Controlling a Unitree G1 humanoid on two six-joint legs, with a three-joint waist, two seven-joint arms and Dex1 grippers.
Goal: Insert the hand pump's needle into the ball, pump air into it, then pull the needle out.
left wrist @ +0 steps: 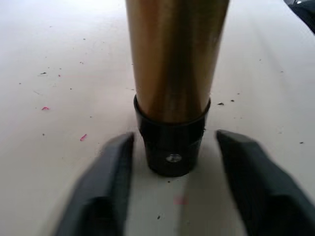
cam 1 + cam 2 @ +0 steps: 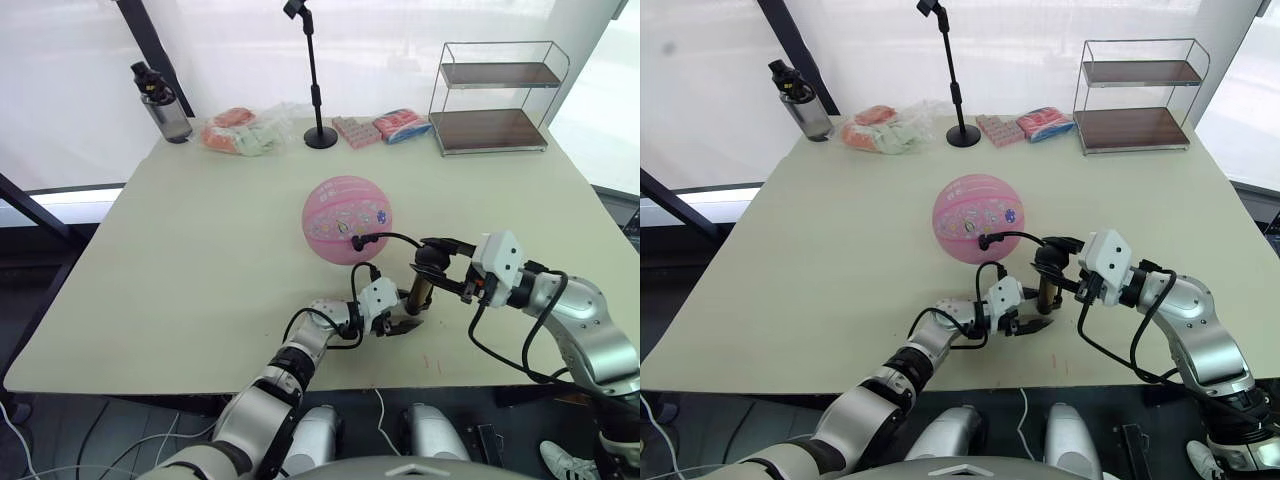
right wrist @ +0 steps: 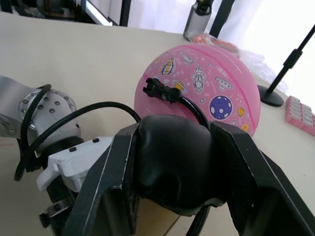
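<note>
- The left gripper (image 2: 402,325) sits low on the table (image 2: 200,260), nearest the robot, at the foot of the hand pump (image 2: 419,292). Its 2 black fingers (image 1: 106,196) stand apart on either side of the pump's black base cap, with a gap on each side, so they hold nothing.
- The pump stands upright just behind that gripper. The right gripper (image 3: 172,162) is clamped around its rounded black handle, both fingers pressed to the sides of the handle.
- From the pump a thin black hose (image 2: 395,238) arcs to the ball (image 2: 346,219), which rests near the table's middle, just beyond the pump. The needle (image 3: 160,90), seen by its black fitting, lies against the ball's skin; I judge it inserted, though the pin itself is hidden.
- Risk: with the base unclamped, a downward stroke could tip or skid the pump. That would tug the hose, roll the ball, and bend or pull out the needle.
- At the far right stands a wire shelf (image 2: 495,95) with 2 wooden tiers, both bare.
- Along the far edge lie a clear bag of packets (image 2: 245,132) and a lidded bottle (image 2: 165,105); its contents are unclear.
</note>
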